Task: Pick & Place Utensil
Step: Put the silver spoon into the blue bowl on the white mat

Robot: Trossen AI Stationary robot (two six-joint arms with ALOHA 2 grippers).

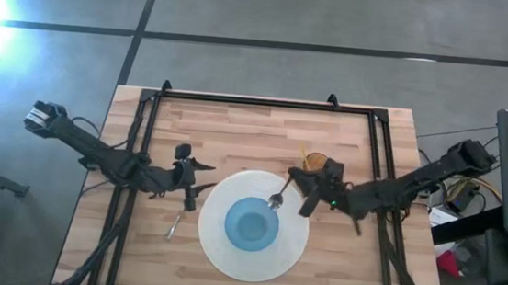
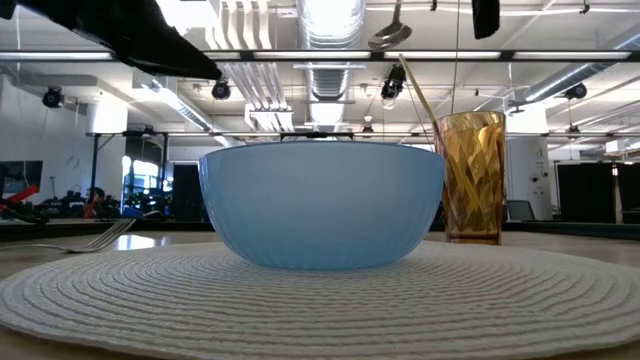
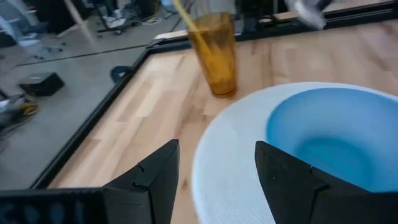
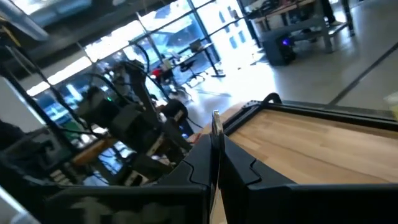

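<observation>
Here, the right gripper (image 1: 298, 191) was clamped on the handle of a spoon (image 1: 277, 200), its two fingers (image 4: 199, 163) pressed together on the thin metal edge in the right wrist view. The spoon's bowl hung out over the edge of the blue bowl (image 1: 251, 223), which sat in the middle of a round white woven placemat (image 1: 217, 250). An amber glass tumbler (image 1: 315, 161) with a straw stood just behind the gripper, near its elbow side. The spoon appeared to be raised above the rim rather than resting on it, though the overhead angle made height hard to judge.

To place it well, the arm would likely lower slowly, keep clear of the tumbler, and release only once the spoon touched down.

Across the mat, the left gripper (image 1: 197, 178) waited with fingers (image 3: 152, 180) spread apart, holding nothing. A fork (image 1: 174, 226) lay on the wooden table (image 1: 236, 132) beside it.
</observation>
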